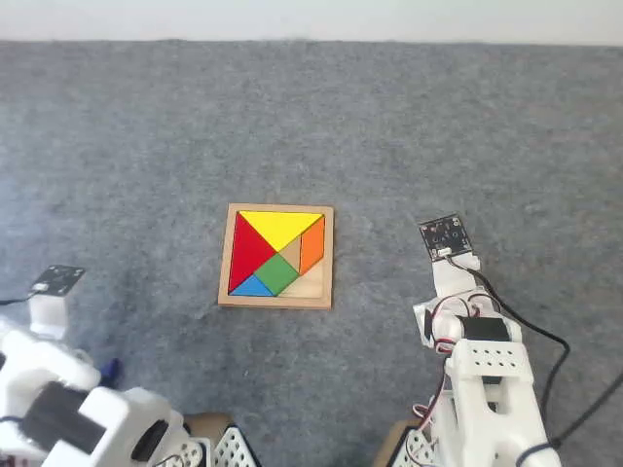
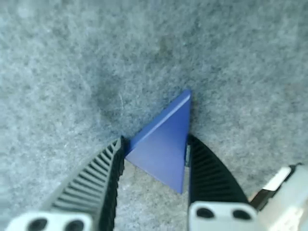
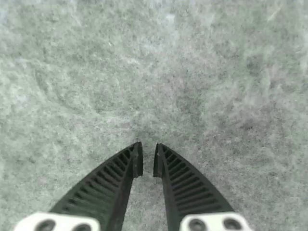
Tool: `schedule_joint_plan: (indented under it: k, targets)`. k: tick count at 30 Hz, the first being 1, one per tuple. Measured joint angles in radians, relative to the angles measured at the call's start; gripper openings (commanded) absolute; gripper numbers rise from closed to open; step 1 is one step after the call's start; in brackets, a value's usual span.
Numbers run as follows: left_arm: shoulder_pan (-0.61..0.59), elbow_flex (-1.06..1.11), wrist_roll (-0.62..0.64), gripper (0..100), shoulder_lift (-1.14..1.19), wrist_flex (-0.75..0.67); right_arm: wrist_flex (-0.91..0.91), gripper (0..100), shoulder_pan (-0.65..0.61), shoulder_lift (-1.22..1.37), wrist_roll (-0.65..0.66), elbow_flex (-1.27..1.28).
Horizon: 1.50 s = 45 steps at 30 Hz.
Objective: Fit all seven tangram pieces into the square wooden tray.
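Grey carpet covers the worktop (image 1: 146,136), and the two white arms sit at its near edge, the left arm (image 1: 58,399) low at one corner and the right arm (image 1: 482,360) at the other. Between them, farther out, lies the square wooden tray (image 1: 224,268), well apart from both. It holds a yellow triangle (image 1: 275,229), a red triangle (image 1: 248,255), an orange parallelogram (image 1: 311,245), a green square (image 1: 277,272) and a light blue triangle (image 1: 251,286); pale wood shows at the corner nearest the right arm. The right gripper (image 3: 147,147) hangs over bare carpet, its jaws drawn to a narrow slit with nothing between them. The left gripper (image 2: 154,142) has its jaws pressed against two sides of a dark blue triangle (image 2: 161,144), down by the left arm's base.
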Motion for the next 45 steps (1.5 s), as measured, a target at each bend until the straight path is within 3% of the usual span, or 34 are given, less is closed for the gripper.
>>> schedule_joint_plan:
  k: [16, 20, 25, 29, 32, 35, 45]
  targets:
    - [0.534, 0.015, 0.382, 9, -0.327, 0.006, 0.0, 6.2, 0.0, 0.0, 0.0, 0.0]
    - [0.434, -0.063, 0.368, 10, -0.42, 0.101, 0.0, 6.3, 0.0, 0.0, 0.0, 0.0]
    - [0.149, -0.051, 0.083, 10, -0.562, 0.206, 0.0, 6.3, 0.0, 0.0, 0.0, 0.0]
    - [-0.029, 0.15, -0.138, 10, -0.592, 0.092, 0.0, 6.2, 0.0, 0.0, 0.0, 0.0]
    - [-0.048, 0.315, -0.176, 10, -0.592, -0.023, 0.0, 6.2, 0.0, 0.0, 0.0, 0.0]
    - [-0.021, 0.402, -0.178, 10, -0.591, -0.041, 0.0, 6.2, 0.0, 0.0, 0.0, 0.0]
    - [0.04, 0.411, -0.083, 11, -0.494, -0.15, 0.0, 6.2, 0.0, 0.0, 0.0, 0.0]
